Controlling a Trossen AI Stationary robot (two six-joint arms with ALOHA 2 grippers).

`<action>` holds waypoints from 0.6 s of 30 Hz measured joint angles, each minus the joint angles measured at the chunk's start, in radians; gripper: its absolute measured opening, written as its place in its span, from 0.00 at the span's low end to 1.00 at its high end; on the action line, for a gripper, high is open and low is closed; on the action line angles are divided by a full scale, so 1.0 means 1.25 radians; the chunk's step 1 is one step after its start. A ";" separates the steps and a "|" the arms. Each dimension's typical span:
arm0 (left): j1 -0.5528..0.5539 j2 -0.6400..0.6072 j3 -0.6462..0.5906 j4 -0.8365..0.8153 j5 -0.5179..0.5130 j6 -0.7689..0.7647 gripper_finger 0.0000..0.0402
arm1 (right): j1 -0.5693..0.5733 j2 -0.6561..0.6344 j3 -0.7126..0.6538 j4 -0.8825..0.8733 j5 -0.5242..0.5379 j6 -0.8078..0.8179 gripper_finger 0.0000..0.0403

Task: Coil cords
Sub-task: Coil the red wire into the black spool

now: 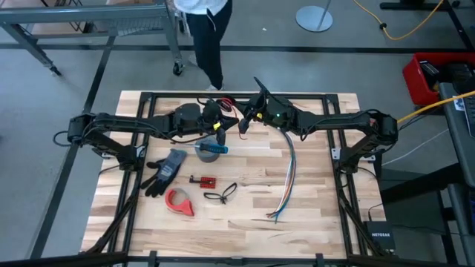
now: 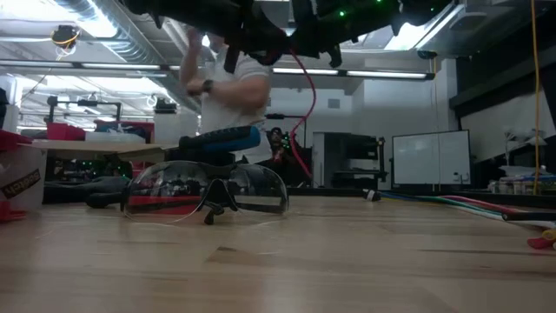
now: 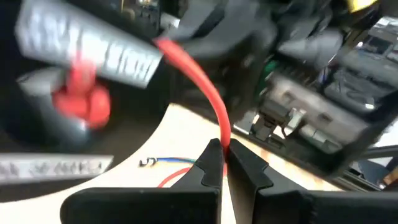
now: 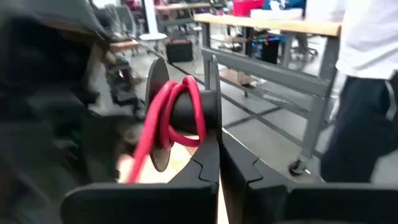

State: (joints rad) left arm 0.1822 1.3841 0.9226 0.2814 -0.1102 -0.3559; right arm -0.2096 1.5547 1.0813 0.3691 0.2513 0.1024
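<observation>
Wooden slats make up my table (image 1: 312,185), with a person standing past its 12 o'clock edge. Both arms are raised over the far middle, claws nearly meeting.

My left claw (image 3: 225,163) is clenched on the red cord (image 3: 199,81); the strand runs up out of the pinched tips toward the other arm. My right claw (image 4: 219,158) is also clenched, apparently gripping a black spool (image 4: 186,115) with a few red turns wound round it, though the contact itself is hidden. From above, the cord (image 1: 231,104) shows only as a bit of red between the two claws, at about 12 o'clock on the table; in the low view it hangs as a loose red loop (image 2: 306,96) under the arms.

I judge we are mid-winding: several turns on, slack left to take up. Next I would need the left claw to carry the strand round the spool again under light tension, so the turns already laid do not slip off.

A glove (image 1: 167,169), tape roll (image 1: 179,202) and wire bundle (image 1: 288,178) lie well apart across the table.
</observation>
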 joint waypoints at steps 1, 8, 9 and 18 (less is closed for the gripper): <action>0.000 0.001 0.000 -0.006 0.001 -0.002 0.00 | 0.000 0.000 0.000 0.014 -0.008 0.000 0.00; -0.001 0.005 0.000 -0.016 0.002 0.016 0.00 | 0.000 -0.004 0.000 0.069 -0.025 0.001 0.00; -0.001 0.005 0.000 -0.025 0.002 0.018 0.00 | 0.000 -0.007 0.000 0.068 -0.025 0.000 0.00; -0.001 0.001 0.001 -0.088 -0.002 0.039 0.00 | 0.000 -0.069 -0.001 -0.012 -0.027 -0.010 0.00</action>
State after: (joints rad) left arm 0.1814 1.3857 0.9241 0.1710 -0.1132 -0.3066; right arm -0.2090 1.4689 1.0798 0.3538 0.2176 0.0897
